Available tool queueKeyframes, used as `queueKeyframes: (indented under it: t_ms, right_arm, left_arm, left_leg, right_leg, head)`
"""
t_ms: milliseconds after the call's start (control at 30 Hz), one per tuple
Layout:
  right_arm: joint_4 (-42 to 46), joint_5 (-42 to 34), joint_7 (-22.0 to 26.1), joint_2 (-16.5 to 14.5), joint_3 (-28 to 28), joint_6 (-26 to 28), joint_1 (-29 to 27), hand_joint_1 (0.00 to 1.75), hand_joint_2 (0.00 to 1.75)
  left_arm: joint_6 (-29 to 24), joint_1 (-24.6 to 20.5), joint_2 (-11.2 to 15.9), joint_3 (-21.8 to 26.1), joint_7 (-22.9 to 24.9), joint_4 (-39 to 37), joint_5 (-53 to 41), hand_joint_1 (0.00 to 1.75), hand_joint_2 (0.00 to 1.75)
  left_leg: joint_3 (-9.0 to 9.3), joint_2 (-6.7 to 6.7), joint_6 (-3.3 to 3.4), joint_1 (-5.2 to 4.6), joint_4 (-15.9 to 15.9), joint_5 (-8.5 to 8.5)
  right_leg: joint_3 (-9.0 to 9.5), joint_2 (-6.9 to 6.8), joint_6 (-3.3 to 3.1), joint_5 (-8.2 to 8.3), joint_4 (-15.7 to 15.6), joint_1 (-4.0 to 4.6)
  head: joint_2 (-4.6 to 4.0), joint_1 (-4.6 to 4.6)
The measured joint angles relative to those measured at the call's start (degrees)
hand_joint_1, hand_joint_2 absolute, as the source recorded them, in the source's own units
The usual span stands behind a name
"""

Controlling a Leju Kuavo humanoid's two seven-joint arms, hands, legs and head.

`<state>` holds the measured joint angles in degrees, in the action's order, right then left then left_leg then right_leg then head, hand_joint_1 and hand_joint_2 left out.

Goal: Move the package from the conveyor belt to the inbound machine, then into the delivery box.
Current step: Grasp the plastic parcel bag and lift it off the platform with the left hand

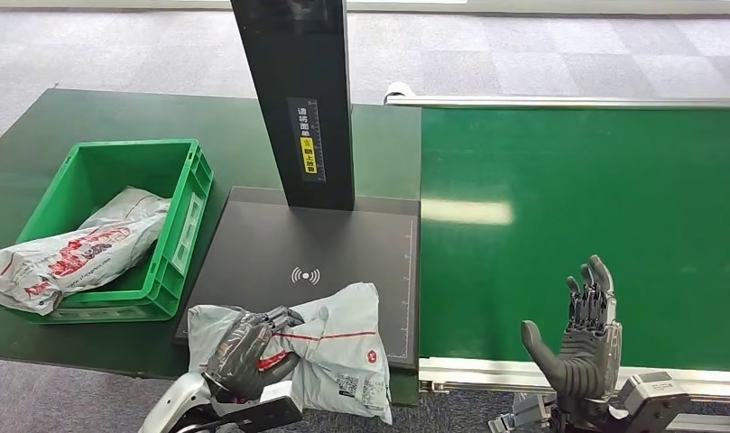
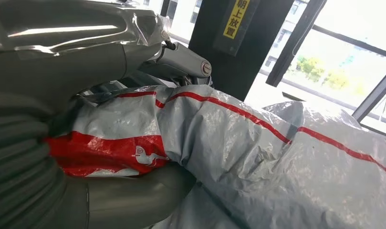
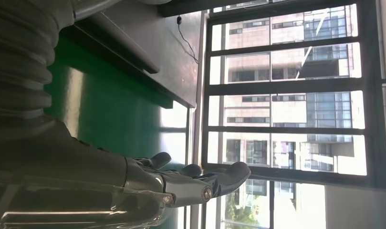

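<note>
The grey package (image 1: 329,347) lay on the front edge of the inbound machine (image 1: 343,244), gripped by the left hand (image 1: 244,352). Next, I think, comes lifting it into the green delivery box (image 1: 185,180), where one package (image 1: 72,253) already lay. The right hand (image 1: 582,338) was open, holding nothing, over the conveyor belt (image 1: 596,198). Two packages, one box.

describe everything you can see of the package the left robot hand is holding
The package is a crumpled grey plastic mailer bag with thin red lines, a red printed patch and a white label near its lower corner. It lies at the front edge of the black scanner platform, partly overhanging it. The left robot hand grips its left end, fingers over the top.
</note>
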<state>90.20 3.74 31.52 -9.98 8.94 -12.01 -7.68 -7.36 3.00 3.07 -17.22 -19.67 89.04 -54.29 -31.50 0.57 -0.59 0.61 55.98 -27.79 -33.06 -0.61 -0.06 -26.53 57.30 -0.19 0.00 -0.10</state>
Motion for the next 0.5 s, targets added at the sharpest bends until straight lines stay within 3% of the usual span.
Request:
queueKeyframes:
  t_ms: [267,500]
  right_arm:
    - [0.44,0.07,-0.01,-0.36,0.74,-0.08,-0.26,0.0,1.75]
    - [1.03,0.15,0.43,-0.69,1.81,0.01,-0.72,0.0,1.75]
  left_arm:
    - [0.63,0.25,0.89,0.8,-0.55,2.5,1.35,1.75,1.75]
    - [-3.36,0.0,2.49,4.03,-7.02,9.42,10.49,1.75,1.75]
  left_leg:
    - [-0.07,0.04,-0.01,0.0,0.0,-0.07]
    - [-0.11,0.05,-0.02,0.01,0.0,-0.07]
  right_leg:
    - [-0.08,0.01,0.02,-0.04,0.0,0.0]
    - [-0.17,0.02,0.02,-0.05,0.0,0.02]
  head:
    - [0.0,0.01]
    - [0.0,-0.01]
